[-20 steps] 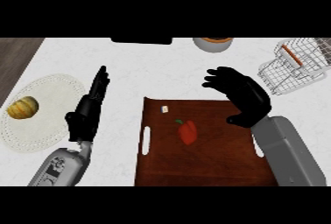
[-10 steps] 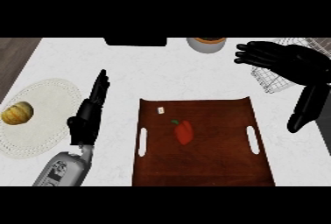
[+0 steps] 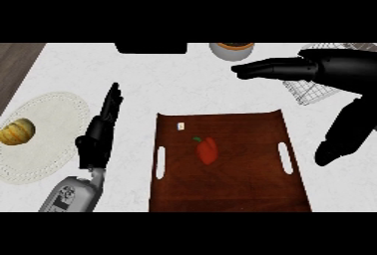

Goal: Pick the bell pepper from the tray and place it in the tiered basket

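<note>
My right hand [image 3: 309,68] is spread wide and holds nothing, fingers straight and pointing toward nine o'clock, thumb hanging down at seven o'clock of the palm. It hovers above the counter, partly covering the tiered basket [image 3: 313,92] (only some wire mesh shows beneath it). The bell pepper [image 3: 208,150] lies near the middle of the brown tray [image 3: 228,189], well apart from both hands. My left hand [image 3: 99,134] rests open at nine o'clock of the tray, fingers up.

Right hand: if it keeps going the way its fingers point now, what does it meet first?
Nothing obvious. The right hand points toward the view's left across bare counter, passing below the cup. Height is unclear, so this is tentative.
</note>
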You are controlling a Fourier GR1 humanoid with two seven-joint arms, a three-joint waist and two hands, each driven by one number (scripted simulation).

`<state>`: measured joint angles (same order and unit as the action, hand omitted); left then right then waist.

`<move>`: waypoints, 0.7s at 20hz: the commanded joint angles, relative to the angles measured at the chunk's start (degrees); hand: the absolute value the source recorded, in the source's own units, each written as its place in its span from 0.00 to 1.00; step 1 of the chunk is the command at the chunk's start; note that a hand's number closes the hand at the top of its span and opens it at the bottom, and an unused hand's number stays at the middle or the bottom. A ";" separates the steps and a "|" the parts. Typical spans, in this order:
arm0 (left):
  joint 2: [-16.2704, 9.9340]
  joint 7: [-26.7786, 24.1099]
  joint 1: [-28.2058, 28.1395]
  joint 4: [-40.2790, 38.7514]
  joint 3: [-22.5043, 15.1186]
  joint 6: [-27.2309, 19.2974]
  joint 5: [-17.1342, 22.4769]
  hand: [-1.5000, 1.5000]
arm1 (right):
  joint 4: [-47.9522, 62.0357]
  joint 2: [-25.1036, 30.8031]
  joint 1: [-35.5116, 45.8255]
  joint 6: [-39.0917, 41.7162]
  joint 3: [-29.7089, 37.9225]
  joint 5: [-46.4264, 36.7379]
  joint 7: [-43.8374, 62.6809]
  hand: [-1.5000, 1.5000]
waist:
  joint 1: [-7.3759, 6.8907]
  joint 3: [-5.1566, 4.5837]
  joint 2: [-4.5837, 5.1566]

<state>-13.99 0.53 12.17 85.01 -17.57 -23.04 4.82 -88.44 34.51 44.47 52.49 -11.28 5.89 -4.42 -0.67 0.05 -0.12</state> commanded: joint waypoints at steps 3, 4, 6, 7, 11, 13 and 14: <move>-0.29 1.95 0.23 1.58 1.35 1.21 0.05 0.50 | -7.62 -4.65 -0.53 -3.86 -6.91 -12.73 3.09 0.00 | 0.16 -0.06 0.10; -0.07 1.53 -0.63 2.10 1.75 0.24 -0.68 0.50 | -12.18 -2.53 -6.37 -3.40 -6.96 -14.36 1.17 0.00 | 0.67 -0.03 0.02; 2.17 -1.61 0.56 -2.65 2.03 1.37 -0.68 0.50 | -10.12 -7.54 -4.13 -3.87 -9.69 -15.91 4.74 0.00 | 0.65 -0.08 0.13; -1.88 0.05 -3.35 3.81 3.69 4.21 1.21 0.50 | -11.06 -7.59 -5.96 -4.02 -9.45 -16.96 4.79 0.00 | 0.34 -0.06 0.02; 2.03 -0.28 -3.38 2.62 0.80 1.99 -3.39 0.50 | -9.10 -10.91 -4.81 -4.14 -11.42 -23.89 2.67 0.00 | 0.26 -0.05 0.14; 0.43 0.73 -3.60 3.42 3.17 4.04 -1.87 0.50 | -12.15 -9.39 -6.40 -0.83 -11.18 -23.55 4.35 0.00 | 0.47 -0.06 0.07; 2.81 0.11 -3.63 2.61 1.34 2.00 -4.16 0.50 | -12.20 -8.78 -4.91 2.94 -8.86 -20.70 6.67 0.00 | 0.61 -0.07 0.04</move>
<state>-12.61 0.92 9.32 87.55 -15.67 -21.10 2.16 -99.07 26.25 39.57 51.52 -20.50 -14.01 -0.32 -0.24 -0.01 -0.04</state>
